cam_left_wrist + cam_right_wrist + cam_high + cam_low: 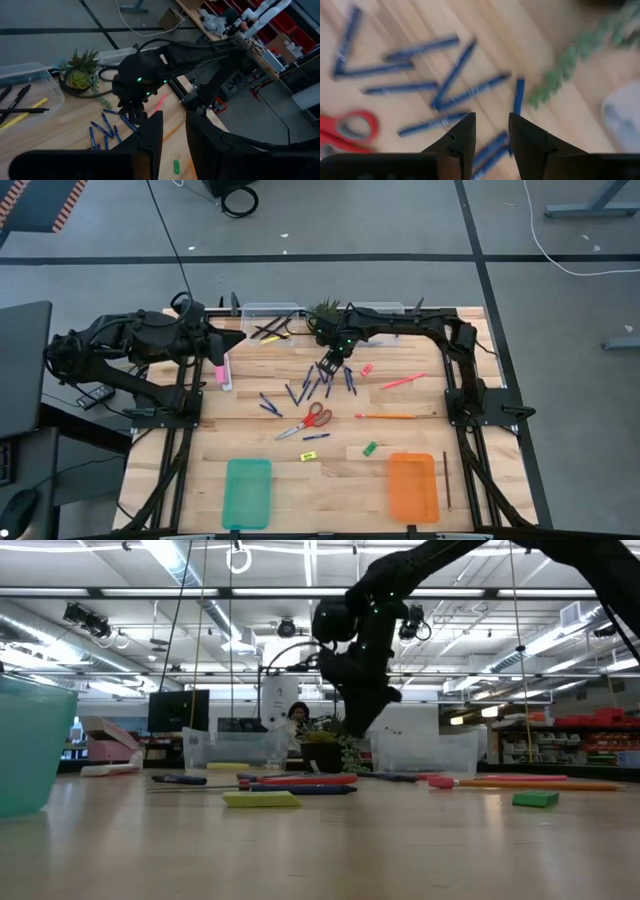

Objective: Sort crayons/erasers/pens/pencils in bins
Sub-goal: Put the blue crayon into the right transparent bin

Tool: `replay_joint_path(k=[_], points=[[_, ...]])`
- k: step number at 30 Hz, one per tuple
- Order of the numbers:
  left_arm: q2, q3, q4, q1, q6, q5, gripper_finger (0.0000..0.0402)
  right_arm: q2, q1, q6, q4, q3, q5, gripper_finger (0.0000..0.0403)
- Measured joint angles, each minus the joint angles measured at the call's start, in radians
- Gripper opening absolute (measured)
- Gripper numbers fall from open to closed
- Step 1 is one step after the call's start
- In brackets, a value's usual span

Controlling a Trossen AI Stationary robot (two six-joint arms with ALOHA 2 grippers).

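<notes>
Sorting looks barely begun. Near the far edge of the pale wooden desk [240, 440], one small clear plastic tub [268, 314] already holds a few thin dark pencils and a yellow one [22, 114]; its twin [385, 312] cannot be read. The flat teal-green tray [248, 492] and flat orange tray [413, 486] at the near edge show nothing inside. Slim blue pens [318, 385] lie loose mid-desk beside red-handled scissors [308, 421], with small green [370, 448] and yellow erasers [308, 455] toward the near edge.

The right gripper [490, 131] hovers over the pens, jaws narrowly parted, empty. The left gripper [174, 131] waits near the far-left corner, jaws slightly apart, holding nothing.
</notes>
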Motion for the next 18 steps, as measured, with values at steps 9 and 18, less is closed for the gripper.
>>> replay_joint_path(k=[9,18], points=[[0.001,0.0,0.006,0.0,0.01,0.068,0.0095,0.048,0.003,0.032,-0.014,0.009,0.027,0.0122],[0.001,0.0,0.006,-0.001,0.01,0.079,0.009,0.066,-0.001,0.06,-0.021,-0.017,0.049,0.0122]])
